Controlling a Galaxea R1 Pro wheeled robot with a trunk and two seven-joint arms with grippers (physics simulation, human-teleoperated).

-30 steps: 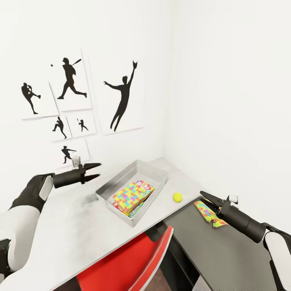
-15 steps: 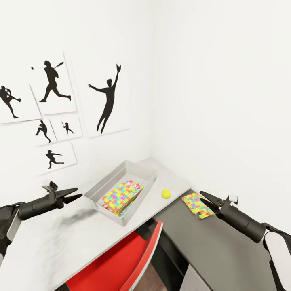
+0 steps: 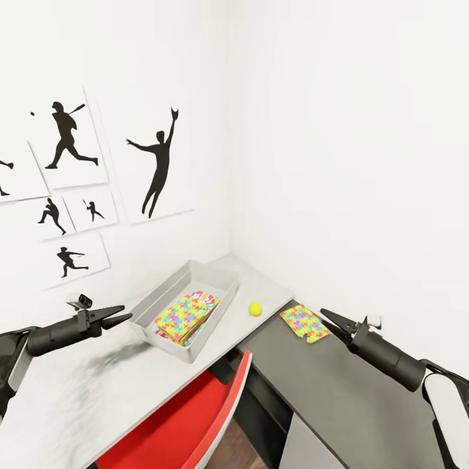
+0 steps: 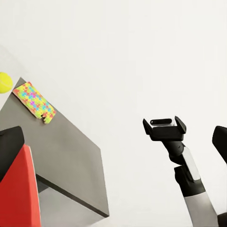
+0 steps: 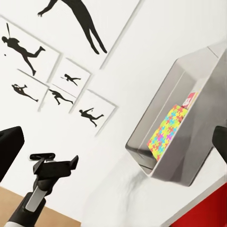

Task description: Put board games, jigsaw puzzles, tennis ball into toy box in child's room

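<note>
The long pale grey bench (image 3: 85,397) carries a shallow light grey toy box (image 3: 170,294) with sloping sides, set near the wall corner. Inside it lies a multicoloured jigsaw puzzle slab (image 3: 180,314) on top of a red-and-white printed board game box (image 3: 207,298) (only an edge of the game box shows past the slab). Just beside the box, on the bench top, sits the small yellow-green tennis ball (image 3: 255,309). A second knobbly-edged multicoloured jigsaw slab (image 3: 303,322) lies flat on the lower dark grey cabinet (image 3: 339,397) that joins the bench at the corner, near the ball but apart from it.

The left tool (image 3: 120,317) hovers over the bench just beside the toy box's near end, its two black fingers wide open and holding nothing. The right tool (image 3: 329,319) hangs over the cabinet, its fingers likewise released, tips just beside the second slab. A red chair (image 3: 189,423) stands tucked under the bench. Black baseball silhouette posters (image 3: 156,166) hang on the white wall.
</note>
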